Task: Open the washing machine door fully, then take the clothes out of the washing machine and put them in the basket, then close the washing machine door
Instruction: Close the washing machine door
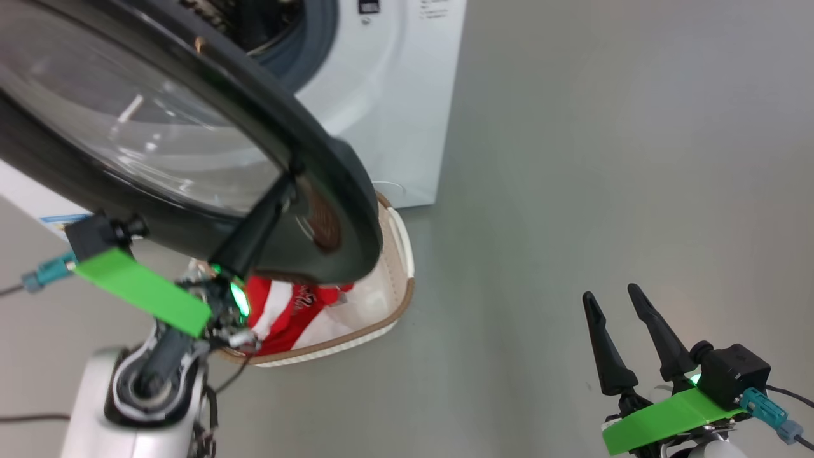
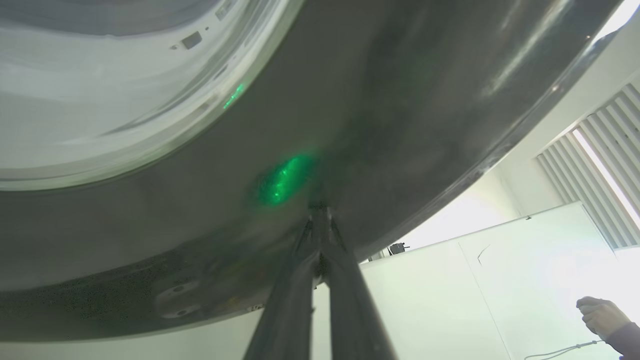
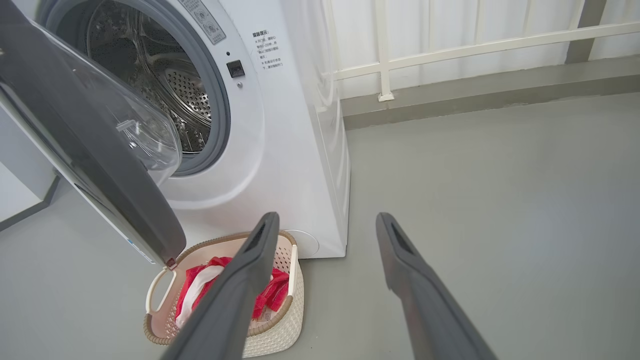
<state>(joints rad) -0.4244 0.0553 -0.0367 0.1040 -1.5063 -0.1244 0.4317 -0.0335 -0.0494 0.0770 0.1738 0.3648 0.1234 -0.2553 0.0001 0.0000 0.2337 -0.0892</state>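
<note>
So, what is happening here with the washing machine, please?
The left gripper, shut, rests its fingertips against the dark rim of the washing machine door, which stands partly open. The red clothes lie in the basket before the washing machine, and the visible part of the drum looks empty. The right gripper hangs open over the floor, holding nothing.
</note>
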